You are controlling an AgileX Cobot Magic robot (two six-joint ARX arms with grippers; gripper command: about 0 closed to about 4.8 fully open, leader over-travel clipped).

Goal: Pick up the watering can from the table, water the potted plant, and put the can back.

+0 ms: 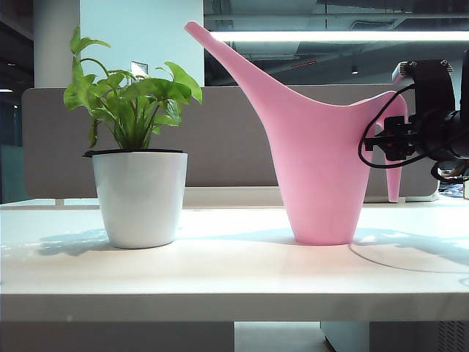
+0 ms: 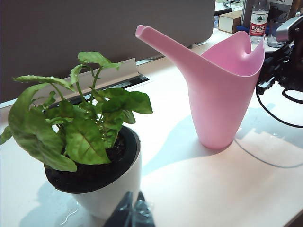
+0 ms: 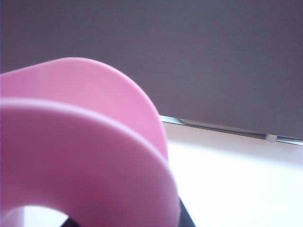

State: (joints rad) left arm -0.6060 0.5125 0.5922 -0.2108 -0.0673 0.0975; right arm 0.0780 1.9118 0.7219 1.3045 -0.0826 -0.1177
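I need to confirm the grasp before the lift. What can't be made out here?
- Right gripper, exterior view: jaws blocked by its own body and the can's handle; grip unclear.
- Right wrist view: the can fills the lower left, blurred.
- Left gripper, left wrist view: cut off by the edge.
- Bottle label's small print: too small.

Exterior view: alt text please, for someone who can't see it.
A pink watering can stands on a white table, its spout toward a potted plant on the left. The right gripper is at its handle from the right.
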